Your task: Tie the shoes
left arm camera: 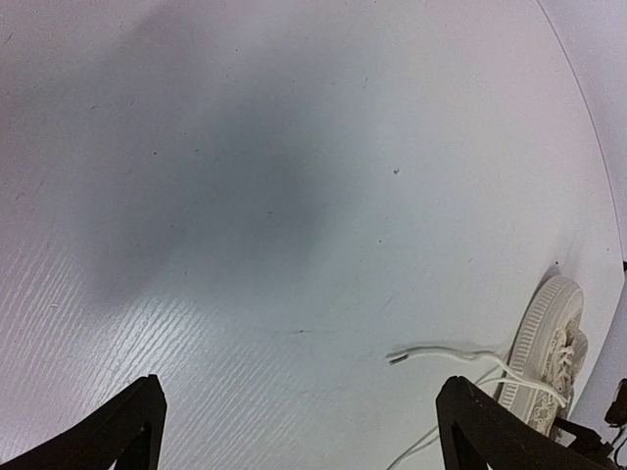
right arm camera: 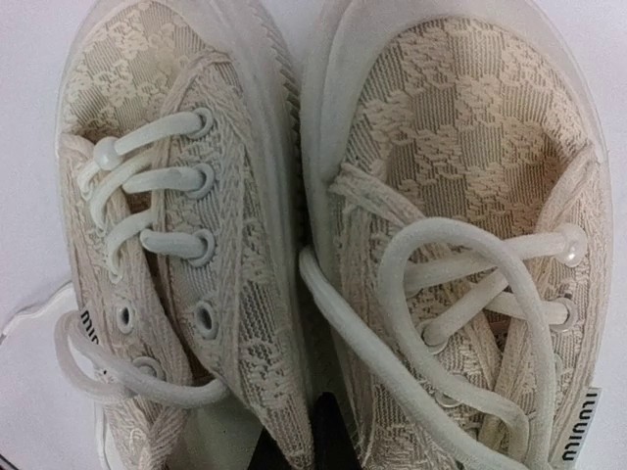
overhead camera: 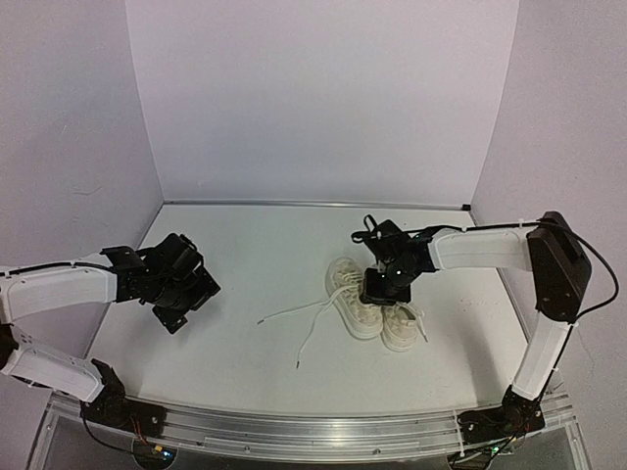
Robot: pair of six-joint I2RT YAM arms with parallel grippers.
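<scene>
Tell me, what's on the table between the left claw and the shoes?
Only loose white lace ends, trailing from the shoes toward the left gripper over bare table, clearest in the top view.

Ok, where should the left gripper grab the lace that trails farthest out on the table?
I'd pinch the lace just behind its free tip, dropping the open left gripper straight down, jaws across it. It lies flat on the table, trailing left from the shoes, clear of the shut right gripper.
</scene>
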